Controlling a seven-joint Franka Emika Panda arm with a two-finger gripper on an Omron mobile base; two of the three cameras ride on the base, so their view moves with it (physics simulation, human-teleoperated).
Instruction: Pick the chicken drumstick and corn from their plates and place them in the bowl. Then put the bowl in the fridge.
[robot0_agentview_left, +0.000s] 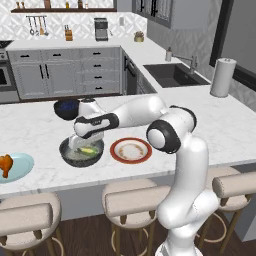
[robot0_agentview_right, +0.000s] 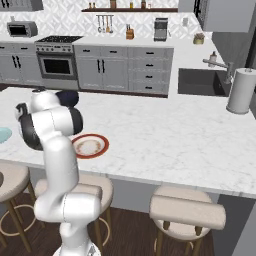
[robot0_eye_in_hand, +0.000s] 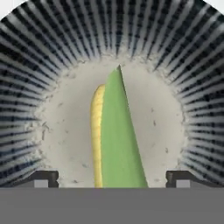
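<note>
Hovering low over the bowl, the pincer stands spread wide, its fingertips clear of the corn and gripping nothing. In the hand view the cob lies on the bowl's speckled floor, its long axis running straight away from the camera, green husk tapering to a point at the far end. Left on the surface, the chicken drumstick rests on its pale blue plate; the red-rimmed plate sits right of the bowl.

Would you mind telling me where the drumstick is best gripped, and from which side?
Probably from above, across the drumstick's thick meaty part, jaws closing over its width. It lies near the middle of the pale blue plate, nothing crowding it; its finer shape is too small to judge.
</note>
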